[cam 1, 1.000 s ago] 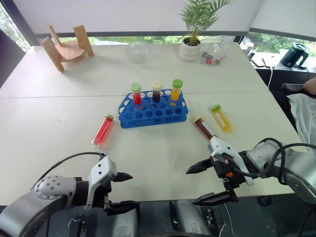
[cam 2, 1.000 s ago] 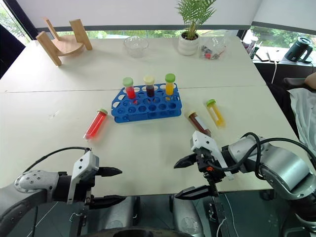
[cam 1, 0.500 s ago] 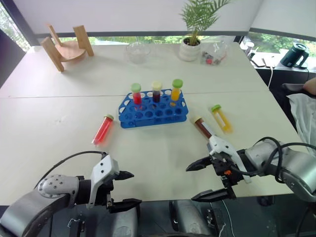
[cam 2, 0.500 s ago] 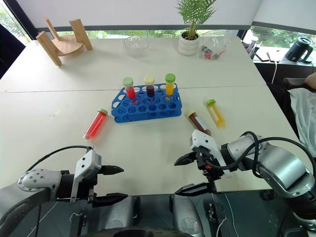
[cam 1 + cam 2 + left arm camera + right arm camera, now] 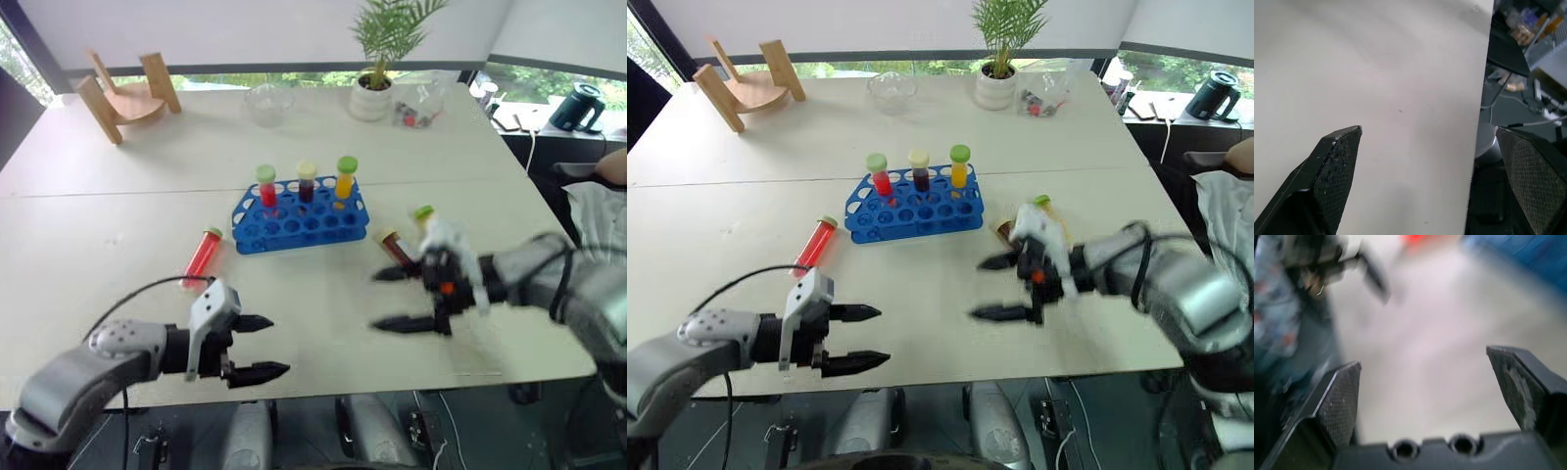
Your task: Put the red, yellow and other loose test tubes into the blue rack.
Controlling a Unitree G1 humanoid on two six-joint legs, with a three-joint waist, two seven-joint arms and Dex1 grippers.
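Observation:
The blue rack (image 5: 302,219) stands mid-table with a red, a dark and an orange tube upright in its back row. A loose red tube (image 5: 204,257) lies to the rack's left. A brown tube (image 5: 393,243) and a yellow tube with a green cap (image 5: 422,211) lie to its right, both partly hidden behind my right gripper (image 5: 376,302). That gripper hovers open and empty over the table, pointing left. My left gripper (image 5: 276,345) is open and empty near the table's front edge, below the red tube. In the left wrist view its fingers (image 5: 1337,156) straddle the table edge.
At the table's far side are a wooden stand (image 5: 122,93), a glass bowl (image 5: 269,103), a potted plant (image 5: 372,93) and a clear bag (image 5: 416,106). A black kettle (image 5: 574,108) stands on a side surface. A person's sleeve (image 5: 600,201) is at the right edge.
My right gripper has risen and swung forward over the table, now in front of the brown and yellow tubes. My left gripper has moved a little forward and up. Both stayed open.

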